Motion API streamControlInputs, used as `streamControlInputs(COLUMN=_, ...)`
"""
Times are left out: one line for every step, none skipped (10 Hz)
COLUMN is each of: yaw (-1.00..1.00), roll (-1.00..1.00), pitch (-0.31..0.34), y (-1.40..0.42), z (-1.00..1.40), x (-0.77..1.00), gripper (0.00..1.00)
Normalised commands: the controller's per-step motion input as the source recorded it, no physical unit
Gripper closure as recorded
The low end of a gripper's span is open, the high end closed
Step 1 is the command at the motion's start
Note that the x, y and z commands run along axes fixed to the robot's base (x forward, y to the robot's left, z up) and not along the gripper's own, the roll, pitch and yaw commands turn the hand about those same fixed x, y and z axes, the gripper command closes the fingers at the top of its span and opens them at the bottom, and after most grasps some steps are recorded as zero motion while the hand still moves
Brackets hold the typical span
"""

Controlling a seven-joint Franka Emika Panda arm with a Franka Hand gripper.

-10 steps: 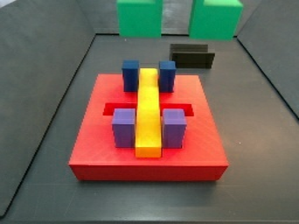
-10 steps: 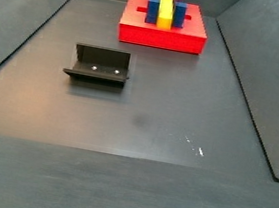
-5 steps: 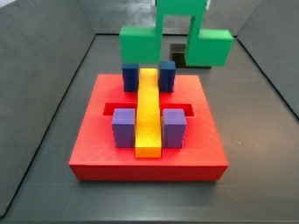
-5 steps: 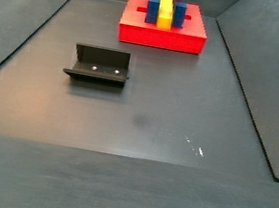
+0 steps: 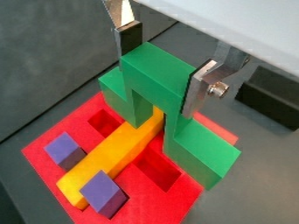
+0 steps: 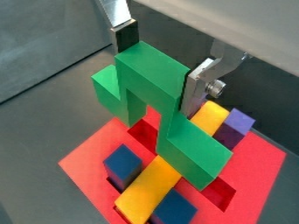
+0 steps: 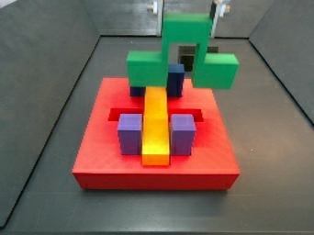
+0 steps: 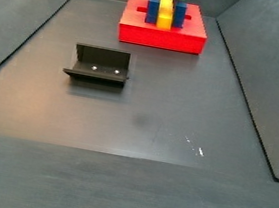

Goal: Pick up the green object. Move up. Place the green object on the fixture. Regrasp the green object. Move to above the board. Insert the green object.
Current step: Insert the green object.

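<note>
My gripper (image 5: 163,66) is shut on the green object (image 5: 152,87), its silver fingers (image 6: 201,83) pressing the two sides of the raised centre. The piece hangs with its wings down over the board's (image 7: 153,170) far end, straddling the line of the yellow bar (image 7: 154,124). In a side view the green object (image 7: 185,55) covers part of the blue blocks (image 7: 175,78), and the gripper (image 7: 189,16) shows only at the frame's upper edge. Whether the piece touches the board I cannot tell. The fixture (image 8: 98,65) stands on the floor, well away from the board (image 8: 163,34).
Two purple blocks (image 7: 130,133) flank the yellow bar at the board's near end. Open red slots (image 6: 140,131) lie under the green piece. Dark walls enclose the grey floor (image 8: 140,116).
The gripper has come down with the green object, from the frame's upper edge to just over the board's far end. The board's blocks and the fixture have stayed put.
</note>
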Motion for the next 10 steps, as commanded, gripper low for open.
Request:
streamControlInputs(yaw=0.32, roll=0.05, pitch=0.0, y=-0.09, z=-0.25, x=0.05, gripper=1.0)
streamControlInputs(yaw=0.37, roll=0.08, pitch=0.0, y=-0.2, z=-0.17, x=0.0, gripper=1.0)
streamControlInputs(yaw=0.4, roll=0.07, pitch=0.0, y=-0.3, z=-0.12, x=0.0, gripper=1.0)
streamControlInputs(yaw=0.23, roll=0.09, pitch=0.0, y=-0.32, z=-0.02, x=0.0, gripper=1.0)
streamControlInputs(yaw=0.01, roll=0.07, pitch=0.0, y=-0.19, z=0.0, x=-0.09, gripper=1.0)
streamControlInputs(yaw=-0.05, roll=0.05, pitch=-0.009, y=-0.04, z=0.0, x=-0.37, gripper=1.0)
streamControlInputs(yaw=-0.15, roll=-0.01, pitch=-0.114, y=-0.02, z=0.03, x=-0.54, gripper=1.0)
streamControlInputs(yaw=-0.24, roll=-0.18, pitch=-0.276, y=-0.1, z=0.17, x=-0.45, gripper=1.0)
streamControlInputs(yaw=-0.3, roll=-0.21, pitch=-0.347, y=-0.11, z=0.19, x=-0.49, gripper=1.0)
streamControlInputs(yaw=-0.3, roll=-0.23, pitch=-0.36, y=-0.09, z=0.2, x=-0.5, gripper=1.0)
